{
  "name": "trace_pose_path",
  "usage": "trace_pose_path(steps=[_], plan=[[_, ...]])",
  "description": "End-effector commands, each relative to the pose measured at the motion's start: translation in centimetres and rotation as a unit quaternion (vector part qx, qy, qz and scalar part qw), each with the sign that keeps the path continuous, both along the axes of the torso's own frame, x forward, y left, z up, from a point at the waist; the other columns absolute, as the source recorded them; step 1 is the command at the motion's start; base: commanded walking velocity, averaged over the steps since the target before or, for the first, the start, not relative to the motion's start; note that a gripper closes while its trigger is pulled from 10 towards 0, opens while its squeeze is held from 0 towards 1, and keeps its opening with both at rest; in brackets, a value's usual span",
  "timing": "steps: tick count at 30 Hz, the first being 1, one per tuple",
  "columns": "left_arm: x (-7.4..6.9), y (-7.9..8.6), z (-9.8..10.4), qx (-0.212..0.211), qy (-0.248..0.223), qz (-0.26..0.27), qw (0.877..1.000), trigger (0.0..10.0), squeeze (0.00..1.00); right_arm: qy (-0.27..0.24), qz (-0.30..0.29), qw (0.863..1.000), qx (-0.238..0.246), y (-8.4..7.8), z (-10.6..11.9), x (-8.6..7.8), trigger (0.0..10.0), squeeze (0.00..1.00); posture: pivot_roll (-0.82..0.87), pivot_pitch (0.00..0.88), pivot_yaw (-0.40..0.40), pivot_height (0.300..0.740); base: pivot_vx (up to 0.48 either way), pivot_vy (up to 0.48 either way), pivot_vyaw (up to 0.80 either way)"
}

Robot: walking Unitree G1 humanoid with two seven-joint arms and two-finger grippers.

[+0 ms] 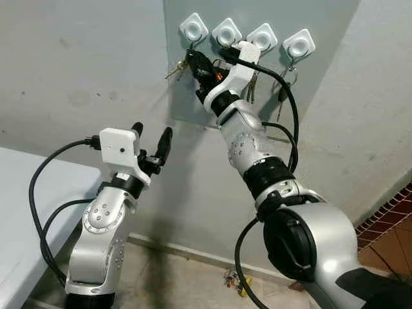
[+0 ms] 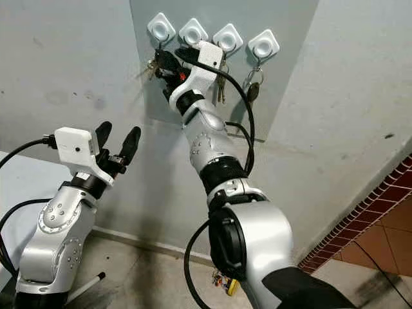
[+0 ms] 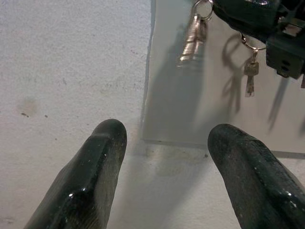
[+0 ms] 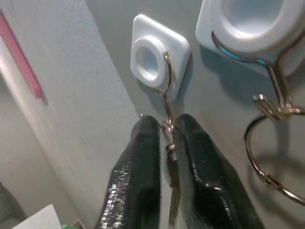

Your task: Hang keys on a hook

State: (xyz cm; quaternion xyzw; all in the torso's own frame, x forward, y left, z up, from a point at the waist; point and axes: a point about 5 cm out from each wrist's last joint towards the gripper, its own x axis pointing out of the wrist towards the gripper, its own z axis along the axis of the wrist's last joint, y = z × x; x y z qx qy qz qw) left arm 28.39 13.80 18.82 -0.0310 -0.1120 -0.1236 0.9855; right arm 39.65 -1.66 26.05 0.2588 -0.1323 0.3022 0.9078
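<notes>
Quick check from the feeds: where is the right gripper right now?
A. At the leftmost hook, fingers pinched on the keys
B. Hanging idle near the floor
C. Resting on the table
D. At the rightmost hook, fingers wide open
A: the right gripper is raised to the leftmost hook, its fingers closed on the keys just below the hook's wire, while the left gripper waits open lower down.

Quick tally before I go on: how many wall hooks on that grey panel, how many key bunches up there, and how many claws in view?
White wall hooks: 4 (leftmost, then, rightmost)
Key bunches at the hooks: 4 (held by right claw; second; third; rightmost)
Claws: 2 (left claw; right claw)
Total: 10
</notes>
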Motion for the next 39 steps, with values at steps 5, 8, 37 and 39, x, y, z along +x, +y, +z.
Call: trace_pose_path(steps=[5, 8, 37, 39], plan=[[-0.3, -0.1, 0.2, 0.002, -0.004, 0.002, 1.000, 10.0, 0.00, -0.045, 0.033, 0.998, -0.008, -0.1, -0.5, -0.7, 10.0, 1.00, -0.02, 0.015, -0.048, 0.740, 0.000, 0.000, 0.00], [-0.3, -0.1, 0.2, 0.002, -0.004, 0.002, 1.000, 10.0, 0.00, -0.051, 0.037, 0.998, -0.012, -0.2, -0.8, -0.8, 10.0, 1.00, -0.02, 0.014, -0.047, 0.740, 0.000, 0.000, 0.00], [-0.7, 0.6, -5.2, 0.033, 0.061, 0.035, 0.997, 10.0, 0.00, -0.006, 0.078, 0.987, -0.140, -4.4, -12.9, -4.5, 10.0, 1.00, -0.03, 0.016, -0.041, 0.740, 0.000, 0.000, 0.00], [-0.8, 0.7, -6.2, 0.038, 0.071, 0.041, 0.996, 10.0, 0.00, 0.001, 0.082, 0.985, -0.153, -4.7, -14.0, -5.1, 10.0, 0.00, -0.03, 0.019, -0.037, 0.740, 0.000, 0.000, 0.00]])
